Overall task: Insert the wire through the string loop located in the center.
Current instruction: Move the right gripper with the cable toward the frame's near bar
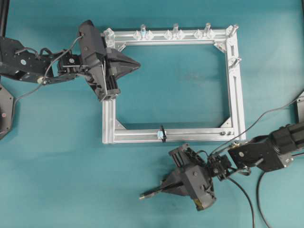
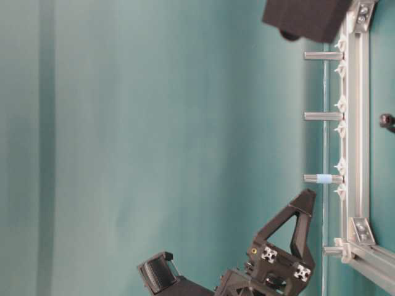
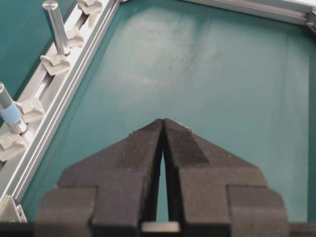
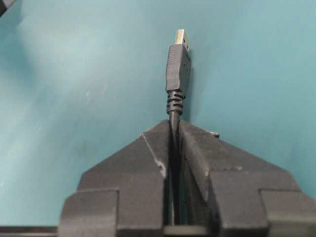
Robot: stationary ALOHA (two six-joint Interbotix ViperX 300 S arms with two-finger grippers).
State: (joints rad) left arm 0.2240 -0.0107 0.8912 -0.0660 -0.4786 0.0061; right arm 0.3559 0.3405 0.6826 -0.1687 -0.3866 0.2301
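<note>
The wire's dark plug (image 4: 177, 69) with its metallic tip sticks out ahead of my right gripper (image 4: 174, 126), which is shut on the thin black cable just behind the plug. Seen from overhead, that plug (image 1: 148, 193) points left over the teal table, below the frame's near bar. My right gripper (image 1: 163, 189) is there too. The string loop (image 1: 162, 134), tiny and black with a pale blue piece, sits mid-way along that near bar, above the plug. My left gripper (image 1: 137, 64) (image 3: 163, 121) is shut on nothing, hovering inside the frame's upper left corner.
A rectangular silver frame (image 1: 235, 90) lies flat on the teal table. Upright pegs (image 1: 175, 29) with brackets line its far bar, and one carries a blue band (image 3: 8, 112). From table level the pegs (image 2: 322, 116) stand beside the left gripper's finger (image 2: 303, 203).
</note>
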